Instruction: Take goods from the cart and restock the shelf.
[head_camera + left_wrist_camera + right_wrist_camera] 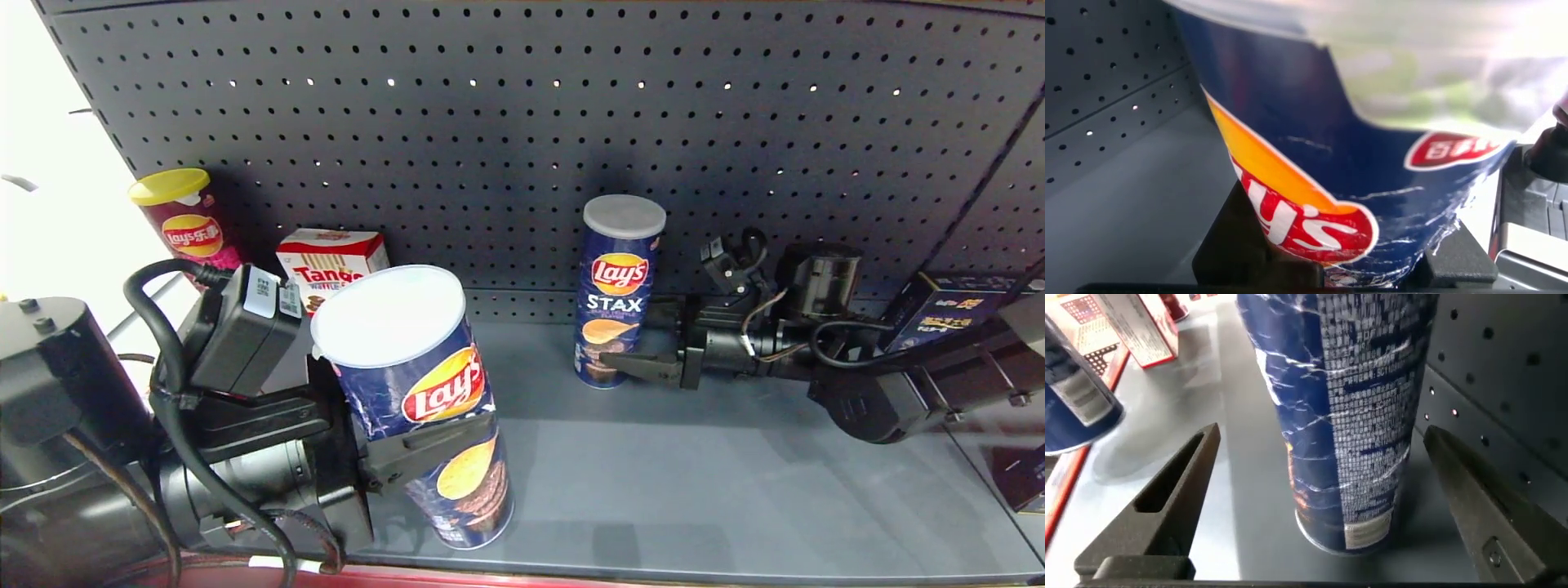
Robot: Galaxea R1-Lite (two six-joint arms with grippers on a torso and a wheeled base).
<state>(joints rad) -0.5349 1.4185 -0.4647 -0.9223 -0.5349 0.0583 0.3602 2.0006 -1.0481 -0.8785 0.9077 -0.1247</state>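
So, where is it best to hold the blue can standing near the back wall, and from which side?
Grip the blue can at mid-body, coming level from the robot's right, where the open right pincer straddles it. It stands upright and straight-walled, with the back wall close behind.

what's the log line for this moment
left gripper: shut on near can, shelf front | right gripper: open around far can, upright

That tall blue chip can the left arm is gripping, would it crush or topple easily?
The tall blue cardboard chip can probably dents if squeezed hard: its wall already shows white creases. Being tall, narrow and tilted in the left end effector, it could well topple if released like this. Its glossy round side may slip.
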